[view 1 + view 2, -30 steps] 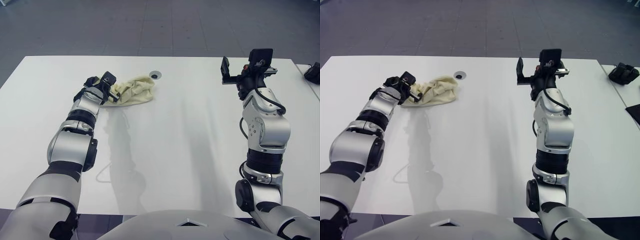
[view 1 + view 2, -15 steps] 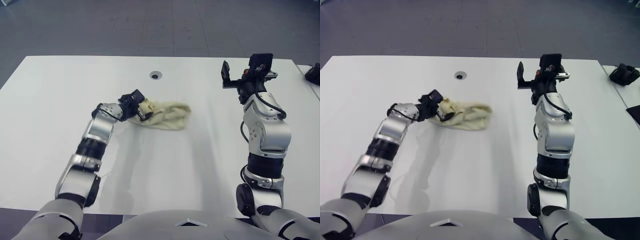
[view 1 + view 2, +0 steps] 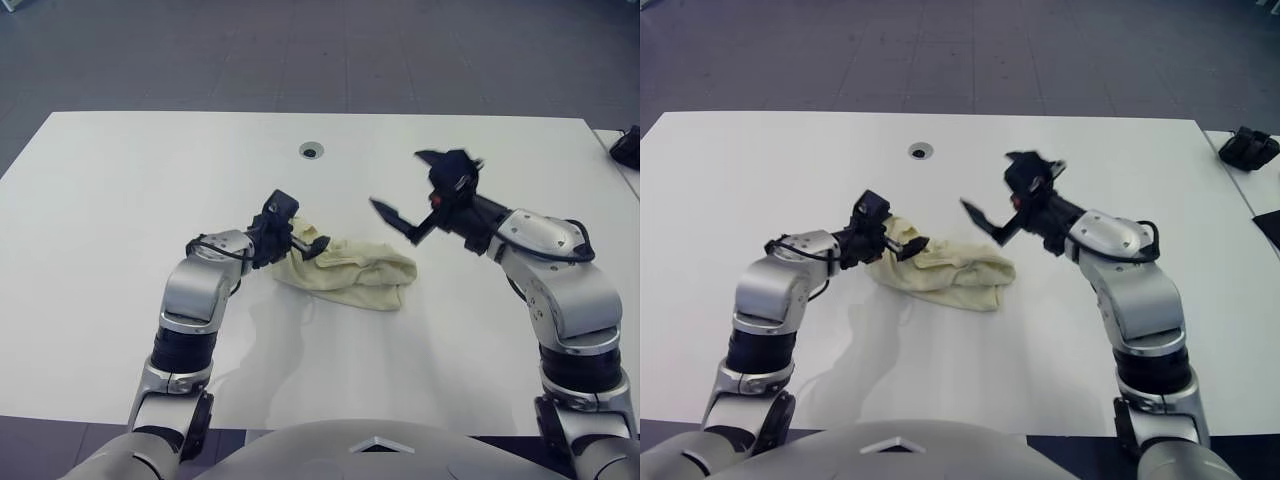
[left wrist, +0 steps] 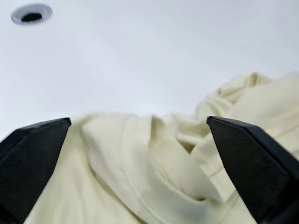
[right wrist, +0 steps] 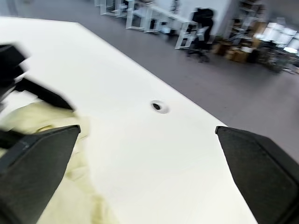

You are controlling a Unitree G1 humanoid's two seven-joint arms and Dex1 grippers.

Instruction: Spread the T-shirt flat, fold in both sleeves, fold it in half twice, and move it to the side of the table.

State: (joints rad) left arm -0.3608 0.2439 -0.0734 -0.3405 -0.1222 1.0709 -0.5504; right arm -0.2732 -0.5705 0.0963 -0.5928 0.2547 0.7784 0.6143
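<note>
From my seat: left gripper (image 3: 304,240) sits at the 9 o'clock end of the crumpled T-shirt (image 3: 352,273). Its fingers are spread wide either side of the bunched cloth, not pinching it as far as I can see. The shirt's a cream lump near the middle of the white table (image 3: 100,180), cable hole (image 3: 311,150) at its 11 o'clock. Right gripper (image 3: 415,190) hangs at the shirt's 1 o'clock, wide apart, nothing in it.

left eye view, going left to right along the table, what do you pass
left hand at the shirt's left end -> crumpled pale yellow T-shirt -> right hand over the shirt's right end -> dark object at the picture's right edge
</note>
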